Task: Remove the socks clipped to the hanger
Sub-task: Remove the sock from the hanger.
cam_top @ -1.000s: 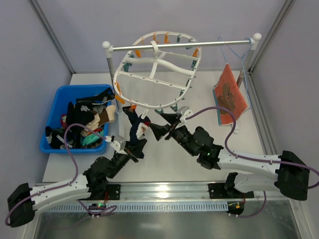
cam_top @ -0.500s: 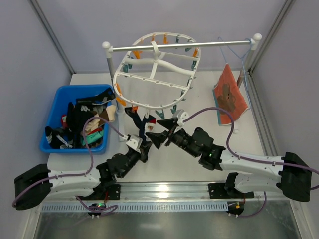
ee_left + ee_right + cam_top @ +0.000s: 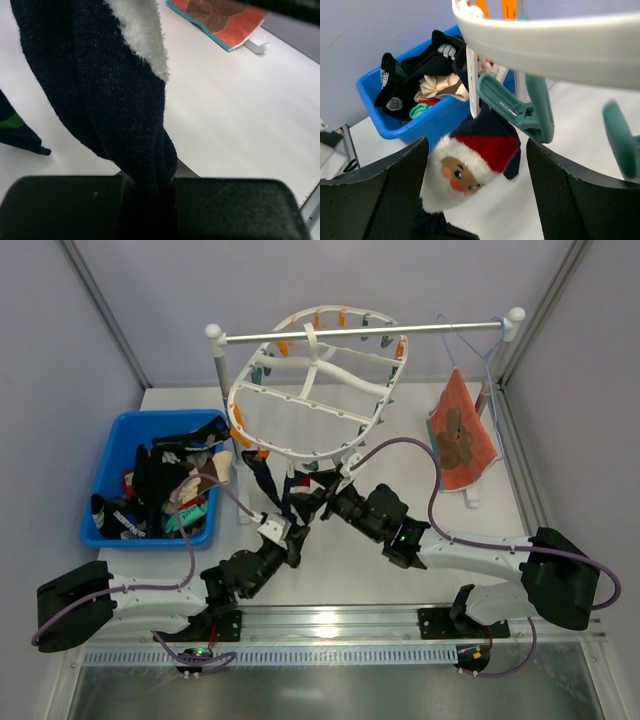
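Sock [image 3: 115, 100] pinched by left gripper [image 3: 284, 532]; right gripper [image 3: 477, 150], jaws spread, reaches under hanger [image 3: 545, 45].

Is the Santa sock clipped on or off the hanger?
Clipped on: a white clip grips the sock at its top, under the hanger.

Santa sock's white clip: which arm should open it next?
Right. The right gripper, open, sits below the white clip pinching the Santa sock; the left gripper is shut on the sock's hanging end.

Overhead view down over whole table [image 3: 335, 570], wrist views close, both on dark sock [image 3: 120, 100]
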Tool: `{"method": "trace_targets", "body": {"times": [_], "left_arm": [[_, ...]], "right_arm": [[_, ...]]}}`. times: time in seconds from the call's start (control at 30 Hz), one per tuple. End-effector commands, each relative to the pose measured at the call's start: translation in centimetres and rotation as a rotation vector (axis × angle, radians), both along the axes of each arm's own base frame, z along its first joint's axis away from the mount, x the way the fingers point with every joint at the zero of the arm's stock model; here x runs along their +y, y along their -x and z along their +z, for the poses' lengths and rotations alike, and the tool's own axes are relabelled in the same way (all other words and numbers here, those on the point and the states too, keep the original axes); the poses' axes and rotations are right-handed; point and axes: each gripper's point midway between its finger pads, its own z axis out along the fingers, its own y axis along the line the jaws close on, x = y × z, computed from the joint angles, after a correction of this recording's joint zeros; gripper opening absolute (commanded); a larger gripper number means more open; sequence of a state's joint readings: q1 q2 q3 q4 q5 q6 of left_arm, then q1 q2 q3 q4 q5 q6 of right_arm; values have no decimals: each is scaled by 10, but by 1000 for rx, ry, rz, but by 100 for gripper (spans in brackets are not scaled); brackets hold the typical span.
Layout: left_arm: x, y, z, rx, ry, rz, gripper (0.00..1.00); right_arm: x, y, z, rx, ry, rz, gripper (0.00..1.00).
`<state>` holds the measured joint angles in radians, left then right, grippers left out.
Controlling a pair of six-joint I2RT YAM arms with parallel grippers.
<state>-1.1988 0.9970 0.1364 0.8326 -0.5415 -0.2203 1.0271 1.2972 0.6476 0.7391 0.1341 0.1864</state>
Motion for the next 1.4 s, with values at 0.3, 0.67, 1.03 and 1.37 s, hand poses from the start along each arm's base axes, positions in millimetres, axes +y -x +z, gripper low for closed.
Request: {"method": "trace_targets", "body": {"times": [0.3, 0.67, 1.03, 1.37], "left_arm": [[-15, 2, 19, -37, 61, -7, 0], [-26, 13, 16, -39, 45, -53, 0], [-34, 18, 12, -40, 26, -73, 0], [-39, 24, 10, -41, 13, -94, 0]], "right_arm": [[25, -15, 68, -118, -147, 6, 80], [36, -15, 85, -153, -183, 36, 80], [37, -12, 103, -215, -211, 41, 79], [40, -22, 104, -235, -204, 3, 41]]}}
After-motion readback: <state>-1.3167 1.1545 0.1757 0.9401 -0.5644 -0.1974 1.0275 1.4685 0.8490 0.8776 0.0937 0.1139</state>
